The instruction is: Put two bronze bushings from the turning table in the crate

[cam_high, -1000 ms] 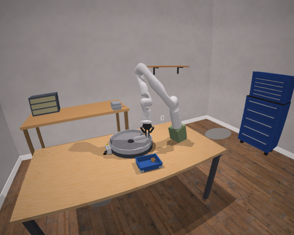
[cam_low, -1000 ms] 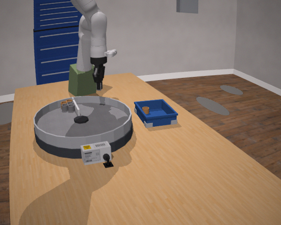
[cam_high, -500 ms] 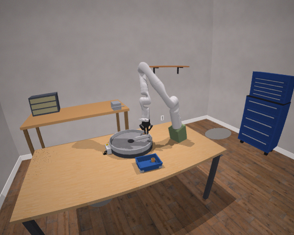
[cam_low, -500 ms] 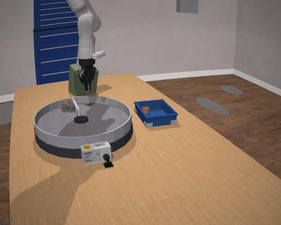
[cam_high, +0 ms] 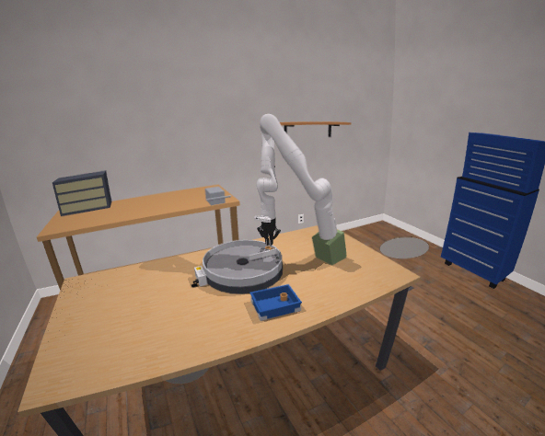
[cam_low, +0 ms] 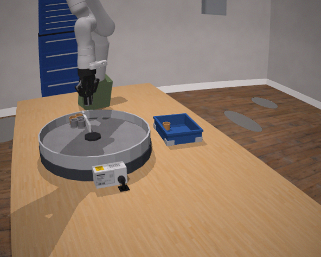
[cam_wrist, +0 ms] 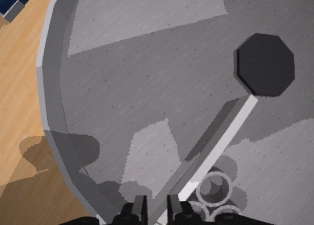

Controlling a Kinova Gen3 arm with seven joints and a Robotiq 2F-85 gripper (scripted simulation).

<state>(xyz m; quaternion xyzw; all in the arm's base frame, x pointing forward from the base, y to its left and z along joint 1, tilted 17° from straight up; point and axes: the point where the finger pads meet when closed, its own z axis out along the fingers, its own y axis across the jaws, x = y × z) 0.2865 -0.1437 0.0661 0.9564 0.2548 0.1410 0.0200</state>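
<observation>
Two short bronze-coloured cylindrical bushings stand upright, bores pointing up, on the round grey turning table (cam_low: 143, 132): one (cam_low: 72, 119) at the left of a tight cluster and one (cam_low: 78, 114) behind it. Two grey bushings of the same shape (cam_low: 81, 123) stand with them, upright and touching, just left of a pale straight bar (cam_low: 88, 124) that runs from the black octagonal hub (cam_low: 92, 136) out to the far rim. A third bronze bushing (cam_low: 166, 125) stands upright in the far-left part of the blue rectangular plastic crate (cam_low: 193, 126), which sits on the wooden table (cam_low: 183, 193) just right of the turning table.

The black two-finger end effector (cam_low: 87, 102) hangs pointing straight down above the far rim, over the cluster and apart from it. Its fingers are clenched to a narrow gap and grasp nothing. In the wrist view the bar's outer end and a grey bushing (cam_wrist: 214, 188) lie just ahead of the fingertips.

A small grey control box (cam_low: 109, 174) sits against the near side of the turning table.
</observation>
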